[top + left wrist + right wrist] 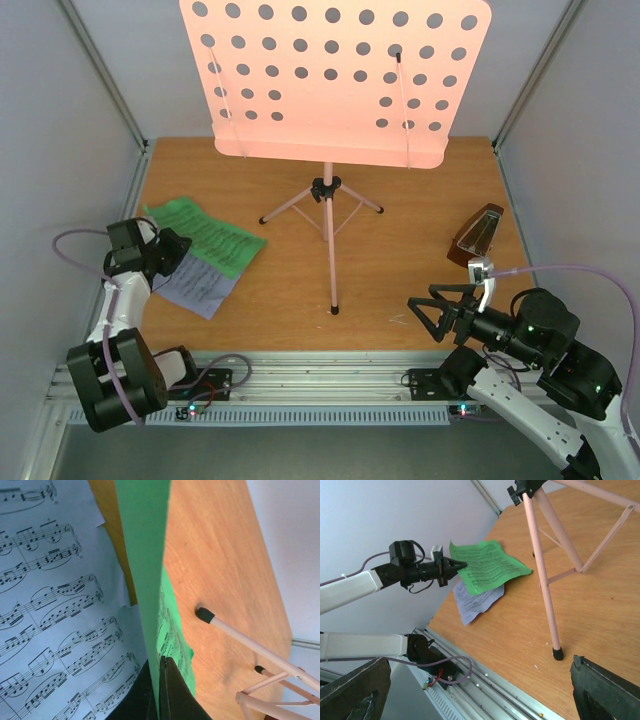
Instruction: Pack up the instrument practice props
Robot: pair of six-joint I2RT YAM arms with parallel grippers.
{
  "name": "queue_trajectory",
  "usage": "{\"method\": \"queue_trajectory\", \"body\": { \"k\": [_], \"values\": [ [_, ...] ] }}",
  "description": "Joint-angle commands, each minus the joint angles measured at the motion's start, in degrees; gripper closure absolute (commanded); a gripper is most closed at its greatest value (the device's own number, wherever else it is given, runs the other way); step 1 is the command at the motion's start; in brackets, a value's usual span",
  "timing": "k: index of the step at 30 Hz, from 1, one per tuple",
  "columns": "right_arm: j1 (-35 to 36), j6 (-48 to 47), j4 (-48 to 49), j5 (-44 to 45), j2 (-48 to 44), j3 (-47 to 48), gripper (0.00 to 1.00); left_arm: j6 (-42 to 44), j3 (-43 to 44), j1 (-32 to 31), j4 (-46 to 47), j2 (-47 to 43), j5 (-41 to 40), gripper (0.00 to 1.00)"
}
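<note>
Left gripper (462,565) tight on green music sheet (492,570) — printed staves

The music stand (335,90) stands mid-table on the table (400,300), one foot toward the near edge and one out to each side. Left of the stand lie two sheets of music, the upper sheet (210,232) partly over the lower sheet (200,288). The left gripper (185,248) pinches the upper sheet's left edge, which seems lifted off the table. The metronome (478,238) sits right of the stand, well apart from its feet. The right gripper (425,318) is in front of the metronome.
</note>
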Motion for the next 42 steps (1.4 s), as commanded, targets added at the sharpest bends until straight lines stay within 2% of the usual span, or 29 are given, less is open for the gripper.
{"method": "queue_trajectory", "body": {
  "k": [1, 8, 12, 14, 16, 17, 21, 22, 24, 27, 30, 36, 39, 42],
  "values": [
    [-0.07, -0.7, -1.09, 1.22, -0.65, 0.09, 0.02, 0.83, -1.5, 0.62, 4.69, 1.64, -1.57, 1.0],
    [-0.07, -0.32, -4.57, 3.4, -2.39, 1.49, 0.02, 2.88, -1.23, 1.86, 2.71, 3.11, -4.99, 1.0],
    [-0.05, -0.18, -7.42, 6.19, -3.65, 3.08, 0.02, 3.71, -2.64, 6.3, 3.1, 2.66, -2.7, 0.99],
    [-0.1, -0.34, -8.22, 7.28, -3.93, 3.52, 0.01, 3.45, -3.28, 7.86, 3.2, 2.16, -1.62, 0.96],
    [-0.13, -0.32, -8.26, 8.11, -4.11, 3.34, 0.02, 3.39, -3.55, 8.2, 3.14, 1.52, -1.33, 0.87],
    [-0.11, -0.24, -8.1, 8.54, -4.02, 3.13, 0.02, 3.39, -3.64, 8.21, 3.18, 1.06, -1.15, 0.78],
    [-0.1, 1.43, -7.86, 11.07, -3.8, 1.96, 0.01, 2.35, -3.54, 8.25, 2.75, -2.23, -1.29, 0.32],
    [-0.07, 1.93, -7.94, 11.35, -3.74, 1.68, 0.02, 2.54, -3.05, 8.22, 1.58, -3.46, -2.4, 0.26],
    [-0.09, 2.87, -8.05, 12.02, -3.65, 1.2, 0.02, 3.5, -1.48, 8.2, -1.29, -6.6, -4.74, 0.2],
    [-0.09, 4.0, -7.96, 12.03, -3.64, 0.05, 0.02, 4.7, 1.33, 8.04, -4.67, -12.51, -7.01, 0.17],
    [-0.1, 5.23, -7.02, 13.88, -3.51, -1.76, 0.01, 6.09, 4.3, 6.45, -7.42, -15.89, -5.93, 0.16],
    [-0.09, 7.46, -4.07, 12.83, -2.9, -6.59, 0.01, 13.68, 9.62, -2.67, -11.21, -18.22, -0.76, 0.17],
    [-0.06, 7.79, -3.19, 10.99, -2.86, -8.17, 0.02, 14.61, 8.65, -5.36, -9.49, -20.77, 3.36, 0.19],
    [-0.12, 7.79, -3.23, 11.41, -3.51, -9.05, 0.02, 10.72, 4.79, -9.05, -4.81, -24.52, 6.35, 0.21]
  ]
}}
